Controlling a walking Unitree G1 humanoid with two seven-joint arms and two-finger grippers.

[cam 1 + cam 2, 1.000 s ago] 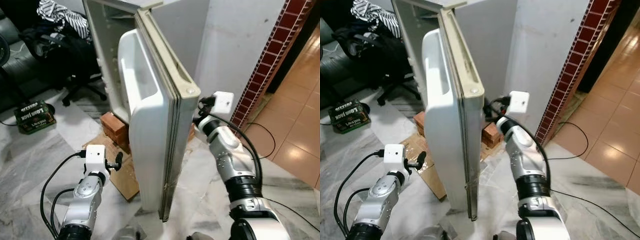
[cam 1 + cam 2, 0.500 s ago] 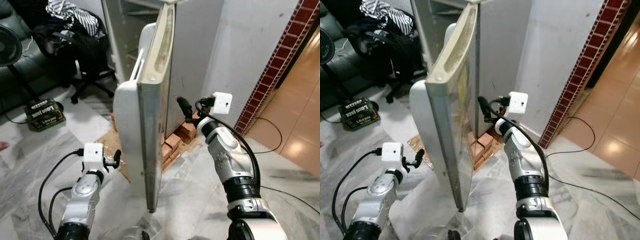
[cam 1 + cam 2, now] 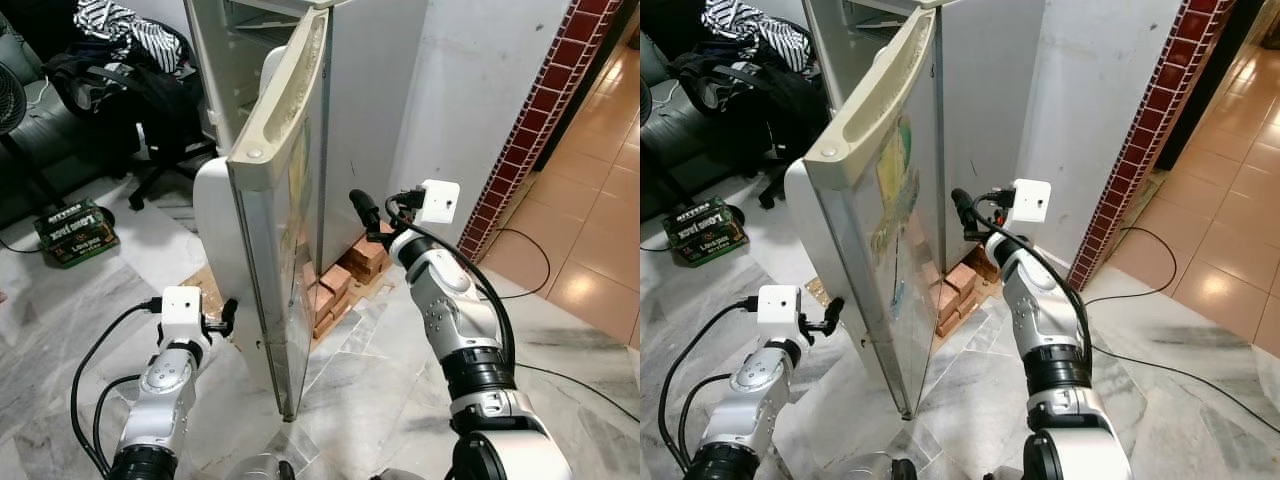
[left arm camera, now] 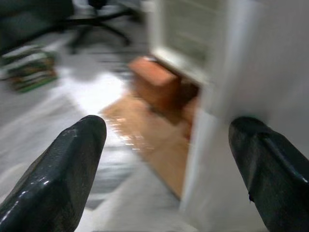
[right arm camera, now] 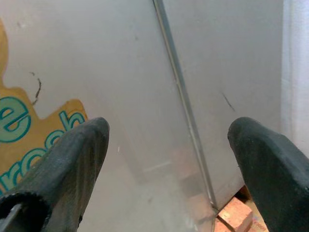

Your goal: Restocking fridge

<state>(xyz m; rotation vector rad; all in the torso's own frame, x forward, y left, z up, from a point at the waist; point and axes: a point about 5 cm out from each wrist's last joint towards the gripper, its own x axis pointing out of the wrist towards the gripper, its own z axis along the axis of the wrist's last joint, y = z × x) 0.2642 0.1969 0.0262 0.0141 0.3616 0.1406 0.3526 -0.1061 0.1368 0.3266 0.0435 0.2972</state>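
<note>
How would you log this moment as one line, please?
fridge door open | right pincer open, behind door | left pincer open, low

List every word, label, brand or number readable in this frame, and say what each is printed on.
"e" and part of a word, roughly "roosh": teal letters on the orange sticker on the outside of the fridge door, cut off at the picture's edge.
White lettering on the green box on the floor: too small to read.
The yellow and teal sticker in the right eye view is too oblique to read.
</note>
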